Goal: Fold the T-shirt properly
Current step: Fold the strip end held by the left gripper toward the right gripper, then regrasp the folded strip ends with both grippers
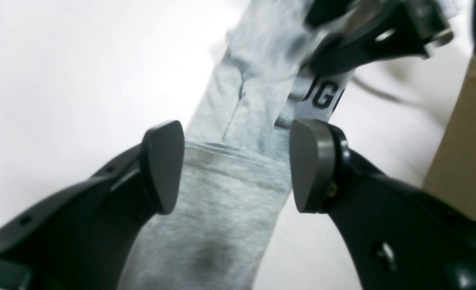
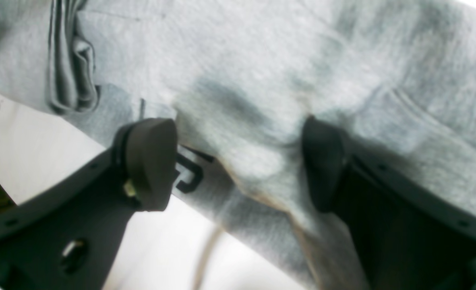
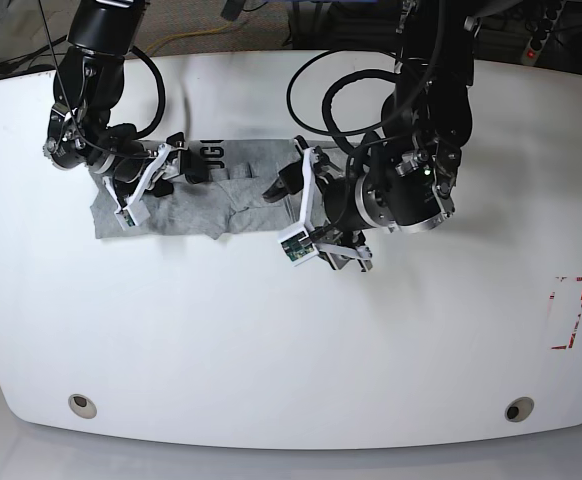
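While lying as a long, narrow folded band across the far left part of the white table (image 3: 291,340), the T-shirt (image 3: 186,205) stretches between the two grippers, one end under each. At the band's left end in the base view, the right gripper (image 3: 161,172) sits low over the cloth with jaws spread wide; from its wrist camera, one dark pad (image 2: 151,161) hangs at the garment's near edge and the other over the grey fabric, with cloth bulging up in the gap but pinched by neither. At the opposite end, the left gripper (image 3: 293,180) stands well above the hem, jaws parted to about the width of the band, pads (image 1: 163,165) on either side of the strip and nothing clamped between them. Black block capitals printed on the uncovered layer near the far edge: "JG" legible from the base camera, "UG" from the left wrist camera, the rest hidden under folds and hardware; only a hooked fragment of one letter visible beside the right gripper's pad. Soft heather-grey knit, mottled light and dark, with a double-stitched hem line across the band and a bunched, layered fold of sleeve or seam at one side. Smooth, rounded wedge shapes for the matte dark pads, mounted on black curved fingers. Glossy white tabletop with rounded corners.
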You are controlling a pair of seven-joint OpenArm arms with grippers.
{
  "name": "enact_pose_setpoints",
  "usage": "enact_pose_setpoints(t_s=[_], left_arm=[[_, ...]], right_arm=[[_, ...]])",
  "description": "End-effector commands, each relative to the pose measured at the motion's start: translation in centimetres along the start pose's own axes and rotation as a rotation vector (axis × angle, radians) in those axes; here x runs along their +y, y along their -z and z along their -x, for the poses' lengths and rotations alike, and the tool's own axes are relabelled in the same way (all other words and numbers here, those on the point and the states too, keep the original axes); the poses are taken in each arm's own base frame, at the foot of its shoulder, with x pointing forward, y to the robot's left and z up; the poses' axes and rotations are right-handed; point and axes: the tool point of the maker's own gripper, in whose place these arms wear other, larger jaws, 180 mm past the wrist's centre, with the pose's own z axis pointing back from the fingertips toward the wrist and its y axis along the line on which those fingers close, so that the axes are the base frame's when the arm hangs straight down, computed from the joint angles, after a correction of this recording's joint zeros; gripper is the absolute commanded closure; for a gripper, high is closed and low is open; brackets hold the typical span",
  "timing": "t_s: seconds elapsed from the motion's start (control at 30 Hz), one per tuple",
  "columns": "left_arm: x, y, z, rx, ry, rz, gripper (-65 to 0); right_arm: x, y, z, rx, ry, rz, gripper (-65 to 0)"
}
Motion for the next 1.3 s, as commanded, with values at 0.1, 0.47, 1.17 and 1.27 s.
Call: enact_pose_setpoints(t_s=[0.1, 0.47, 1.17, 1.27], left_arm=[[4.5, -2.2, 2.6, 0.08, -0.007, -0.16, -38.5], [7.7, -5.1, 10.9, 0.241, 0.001, -0.352, -32.5], [9.4, -6.6, 16.7, 0.19, -0.307, -0.43, -3.3], [8.8, -5.7, 17.1, 0.191, -0.335, -0.404, -3.3]], right_arm=[[0.1, -0.2, -1.0, -0.021, -0.015, 0.002, -47.2], [1.2, -3.1, -5.4, -0.162, -0.074, 0.029, -47.4], [-14.4, -8.6, -2.0, -0.279, 0.435, 0.164, -48.0], [-12.7, -6.3, -1.5, -0.255, 0.443, 0.114, -48.0]])
